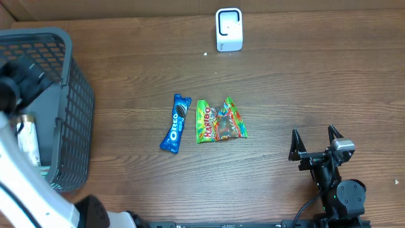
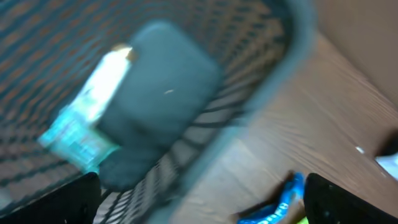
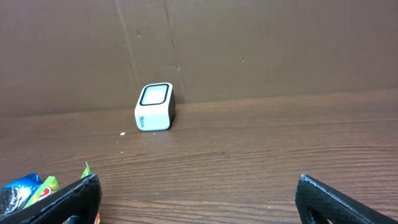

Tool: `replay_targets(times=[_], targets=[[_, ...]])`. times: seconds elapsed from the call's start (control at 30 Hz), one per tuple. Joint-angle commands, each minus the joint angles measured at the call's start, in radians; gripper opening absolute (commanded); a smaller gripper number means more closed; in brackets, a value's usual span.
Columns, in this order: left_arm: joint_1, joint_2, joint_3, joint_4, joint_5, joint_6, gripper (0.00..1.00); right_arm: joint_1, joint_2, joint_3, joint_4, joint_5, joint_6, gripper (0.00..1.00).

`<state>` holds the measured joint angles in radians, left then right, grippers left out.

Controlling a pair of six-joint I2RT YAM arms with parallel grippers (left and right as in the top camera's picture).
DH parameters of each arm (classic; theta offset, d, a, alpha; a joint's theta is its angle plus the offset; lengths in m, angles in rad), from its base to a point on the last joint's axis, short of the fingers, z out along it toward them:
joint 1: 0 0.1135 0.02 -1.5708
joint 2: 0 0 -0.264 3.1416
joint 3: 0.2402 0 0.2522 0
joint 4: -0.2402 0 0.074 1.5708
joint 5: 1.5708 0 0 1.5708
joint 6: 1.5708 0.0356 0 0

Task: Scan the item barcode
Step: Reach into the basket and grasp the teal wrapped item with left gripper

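A white barcode scanner [image 1: 228, 29] stands at the back of the wooden table, also in the right wrist view [image 3: 155, 107]. Mid-table lie a blue Oreo pack [image 1: 176, 123] and a green Haribo bag [image 1: 219, 121], side by side. My left gripper [image 2: 200, 186] hangs open and empty above the basket's rim; its view is blurred, with the Oreo pack [image 2: 277, 202] near the right finger. My right gripper [image 1: 314, 142] rests open and empty near the front right, pointing toward the scanner, well right of the Haribo bag.
A dark grey mesh basket [image 1: 69, 114] fills the left side. Inside it lies a white and teal pack [image 2: 87, 118]. A cardboard wall [image 3: 249, 43] closes off the back.
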<state>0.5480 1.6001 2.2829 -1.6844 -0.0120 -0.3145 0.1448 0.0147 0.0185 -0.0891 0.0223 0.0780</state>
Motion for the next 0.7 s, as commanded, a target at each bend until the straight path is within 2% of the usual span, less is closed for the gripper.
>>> replay_targets(times=[0.0, 0.1, 0.3, 0.67], targets=[[0.117, -0.073, -0.162, 0.000, -0.020, -0.029, 0.98, 0.004, -0.012, -0.011, 0.007, -0.006, 0.000, 1.00], [0.222, -0.106, -0.348, 0.077, -0.018, -0.034, 0.99, 0.004, -0.012, -0.011, 0.007, -0.006, 0.000, 1.00], [0.352, -0.108, -0.583, 0.242, 0.032, -0.082, 0.98, 0.004, -0.012, -0.011, 0.007, -0.006, 0.000, 1.00], [0.388, -0.105, -0.900, 0.512, -0.052, -0.180, 0.97, 0.004, -0.012, -0.011, 0.007, -0.006, 0.000, 1.00]])
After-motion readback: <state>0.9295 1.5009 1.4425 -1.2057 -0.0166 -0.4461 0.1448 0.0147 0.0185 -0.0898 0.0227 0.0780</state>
